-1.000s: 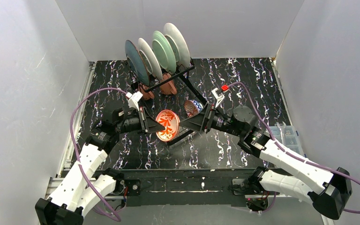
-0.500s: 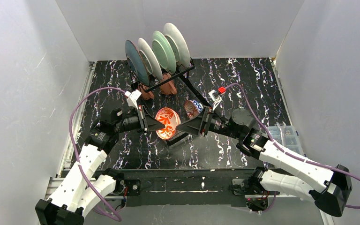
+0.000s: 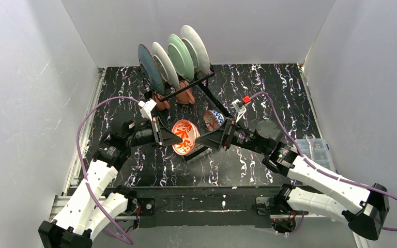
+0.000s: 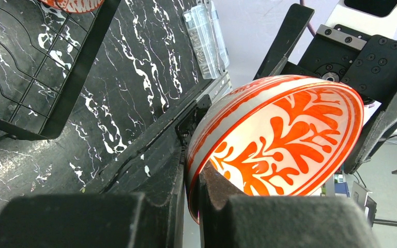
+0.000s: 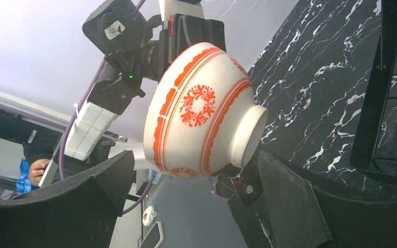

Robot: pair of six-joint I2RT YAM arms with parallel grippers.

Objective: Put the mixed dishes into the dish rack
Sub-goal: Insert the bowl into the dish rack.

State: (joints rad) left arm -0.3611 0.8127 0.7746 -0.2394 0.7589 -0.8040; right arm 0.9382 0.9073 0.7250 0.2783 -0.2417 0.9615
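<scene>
Pinching the rim, left gripper [image 3: 171, 138] holds bowl [image 3: 185, 137] on edge.

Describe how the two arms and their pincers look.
The left arm and right arm have white shells near the base, black joints further out, and a looping purple cable each. The left pincer and right pincer are black and angular.

Clear parts box [image 3: 318, 150], marbled tabletop [image 3: 269, 88]

A black tabletop [image 3: 274, 85] veined with white marbling is boxed in by plain pale grey panels, left wall [image 3: 26, 77], back wall [image 3: 248, 26], right wall [image 3: 367, 67], evenly lit; an aluminium rail [image 3: 81, 142] edges its left side; a clear compartment box [image 3: 318, 150] lies at its right
</scene>
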